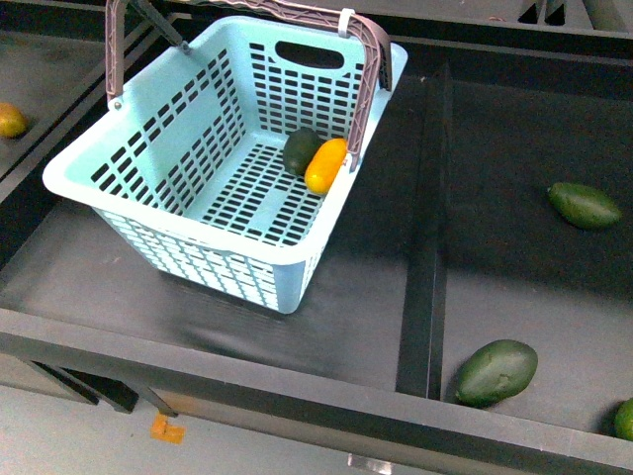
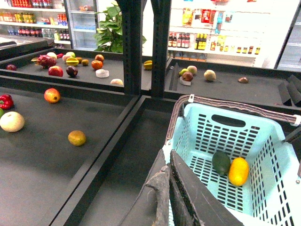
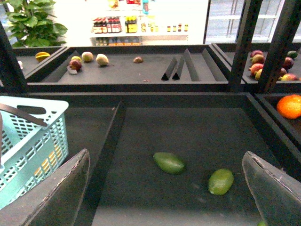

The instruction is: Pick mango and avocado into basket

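The mango (image 1: pixel 325 165) and the avocado (image 1: pixel 302 150) are both found inside the basket (image 1: pixel 148 198), lying touching one another on the slotted floor in the corner under the raised handle (image 1: pixel 371 59); they are probably settled there because the basket sits slightly tilted on the dark display shelf (image 1: pixel 366 297), so that loose fruit would be rolled toward that side. The task is therefore judged to be as good as finished, with nothing left to be carried. In the left wrist view the same pair is seen resting on the basket floor, and the left gripper (image 2: pixel 168 195) is held above the near rim of the basket, its jaws pressed together with nothing between them. In the right wrist view the right gripper (image 3: pixel 164 188) is held well clear of the basket, over the neighbouring bay, with its jaws spread wide and empty; two green fruits (image 3: pixel 169 162) lie on the shelf beyond them, untouched. Neither arm is shown in the front view, so both are taken to be drawn back from the basket.
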Controlling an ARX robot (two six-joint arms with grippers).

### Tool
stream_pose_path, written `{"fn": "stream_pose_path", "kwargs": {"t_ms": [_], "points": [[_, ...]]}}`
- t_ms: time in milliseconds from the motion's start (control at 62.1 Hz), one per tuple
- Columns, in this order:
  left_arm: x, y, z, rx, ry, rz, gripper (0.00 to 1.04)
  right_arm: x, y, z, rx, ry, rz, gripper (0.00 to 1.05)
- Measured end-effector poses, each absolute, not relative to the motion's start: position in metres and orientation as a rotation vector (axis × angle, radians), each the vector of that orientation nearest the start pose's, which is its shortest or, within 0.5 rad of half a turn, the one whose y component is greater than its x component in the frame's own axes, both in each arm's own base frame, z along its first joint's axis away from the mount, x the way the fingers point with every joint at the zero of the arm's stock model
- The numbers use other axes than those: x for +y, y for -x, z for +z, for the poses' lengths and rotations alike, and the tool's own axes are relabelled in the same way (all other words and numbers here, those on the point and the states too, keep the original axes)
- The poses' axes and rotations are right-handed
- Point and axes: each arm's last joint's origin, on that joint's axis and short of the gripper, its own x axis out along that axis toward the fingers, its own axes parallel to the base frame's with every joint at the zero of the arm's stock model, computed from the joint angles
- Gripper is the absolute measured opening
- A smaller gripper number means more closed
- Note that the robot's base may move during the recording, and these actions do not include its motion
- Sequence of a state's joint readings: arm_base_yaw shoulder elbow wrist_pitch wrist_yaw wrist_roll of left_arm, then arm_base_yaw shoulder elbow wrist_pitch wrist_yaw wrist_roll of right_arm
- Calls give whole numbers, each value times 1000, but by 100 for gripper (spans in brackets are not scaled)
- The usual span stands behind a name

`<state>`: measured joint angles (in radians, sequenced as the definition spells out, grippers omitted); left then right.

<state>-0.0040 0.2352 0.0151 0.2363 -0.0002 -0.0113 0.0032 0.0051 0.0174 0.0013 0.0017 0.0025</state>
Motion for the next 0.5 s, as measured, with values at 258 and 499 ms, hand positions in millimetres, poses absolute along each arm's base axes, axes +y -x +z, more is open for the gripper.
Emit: {"fn": "stream_pose_path", "kwargs": {"t_ms": [258, 499], "points": [[0, -102, 167, 17, 11, -3, 2, 0, -97, 169, -14, -3, 1, 96], [0, -97, 168, -10, 11, -3, 2, 0, -97, 169, -14, -3, 2, 96]]}}
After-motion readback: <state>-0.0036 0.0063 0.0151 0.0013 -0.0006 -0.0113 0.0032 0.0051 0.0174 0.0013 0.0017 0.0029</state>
